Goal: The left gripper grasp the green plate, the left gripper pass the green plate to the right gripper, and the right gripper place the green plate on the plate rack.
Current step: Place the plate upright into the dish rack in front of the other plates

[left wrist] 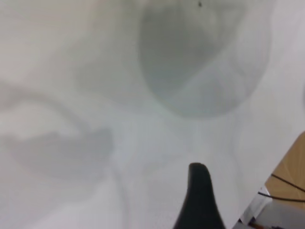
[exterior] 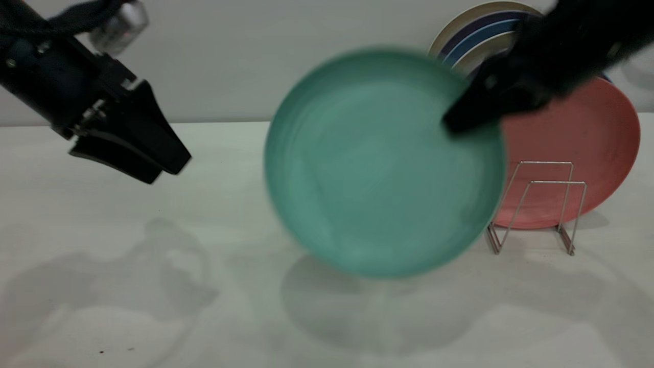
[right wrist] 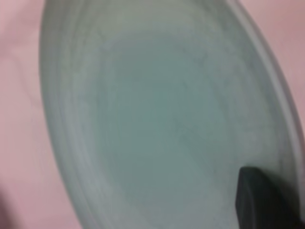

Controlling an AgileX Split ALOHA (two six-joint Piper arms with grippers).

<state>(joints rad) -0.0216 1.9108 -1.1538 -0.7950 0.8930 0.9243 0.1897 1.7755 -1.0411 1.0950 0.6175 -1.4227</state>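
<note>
The green plate [exterior: 378,163] hangs in the air, tilted nearly upright and facing the camera, just left of the plate rack [exterior: 541,204]. My right gripper [exterior: 452,122] reaches in from the upper right and is shut on the plate's upper right rim. In the right wrist view the plate [right wrist: 157,114] fills the picture, with one black finger [right wrist: 259,200] lying on its face. My left gripper [exterior: 166,173] hovers at the far left above the table, open, empty and well apart from the plate. The left wrist view shows only one of its fingers [left wrist: 199,195] over the white table.
A salmon-pink plate [exterior: 577,143] stands in the wire rack behind its front loops. Blue and cream plates [exterior: 480,30] stand farther back against the wall. The table's edge [left wrist: 267,181] shows in the left wrist view, with a wooden floor beyond it.
</note>
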